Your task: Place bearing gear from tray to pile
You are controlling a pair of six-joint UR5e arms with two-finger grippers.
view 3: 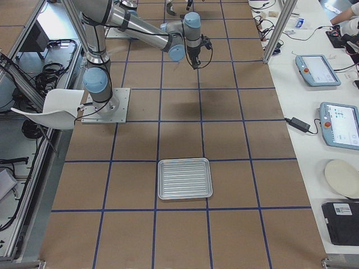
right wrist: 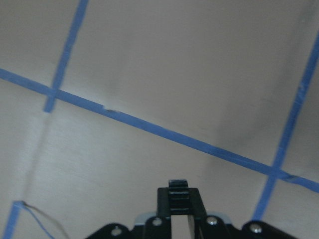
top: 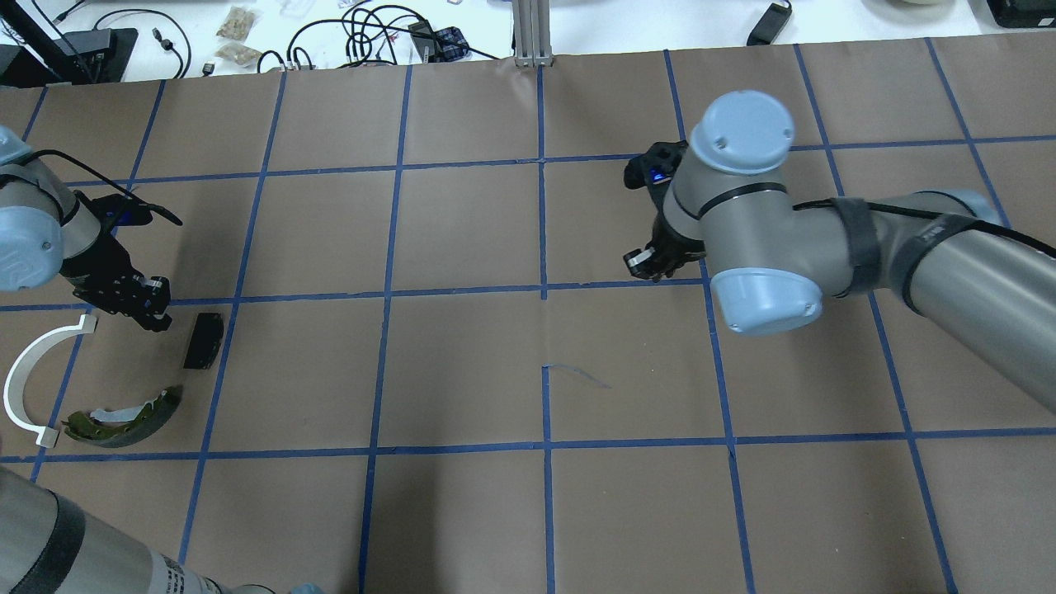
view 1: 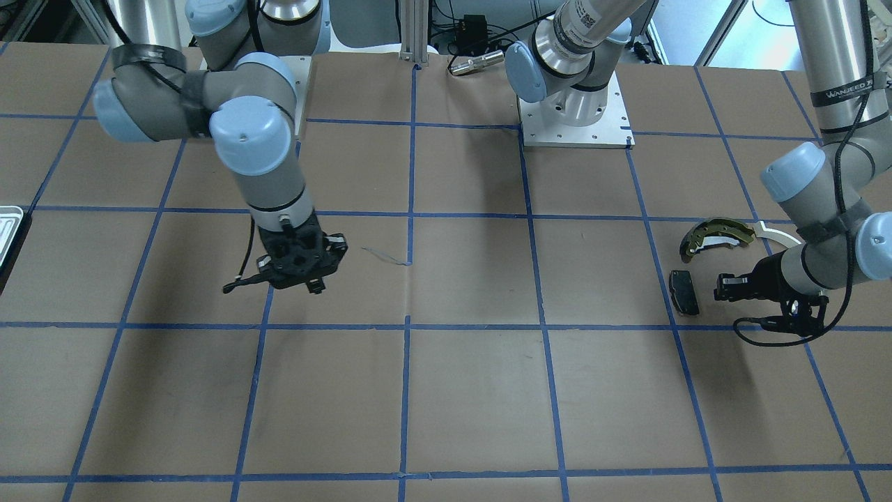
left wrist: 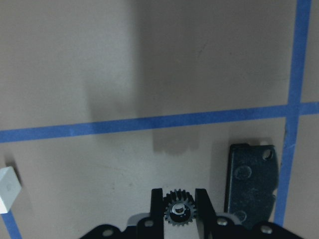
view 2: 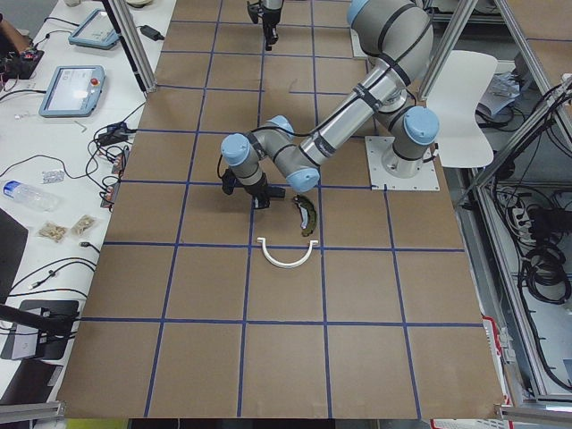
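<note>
My left gripper (left wrist: 179,198) is shut on a bearing gear (left wrist: 179,212), a tiny black toothed wheel with a pale centre. It hovers low beside the pile, just left of the black rectangular pad (left wrist: 251,184). In the overhead view the left gripper (top: 155,309) sits by the pad (top: 203,340), the white arc strip (top: 33,371) and the olive brake shoe (top: 124,421). My right gripper (right wrist: 178,191) is mid-table (top: 639,264), shut on a small black toothed part seen edge-on. The silvery ridged tray (view 3: 185,178) looks empty.
Brown paper with a blue tape grid covers the table. The tray's corner shows at the front view's left edge (view 1: 7,230). The right arm's elbow (top: 742,214) hangs over the mid-right table. Tablets and cables lie on the side bench (view 3: 336,123).
</note>
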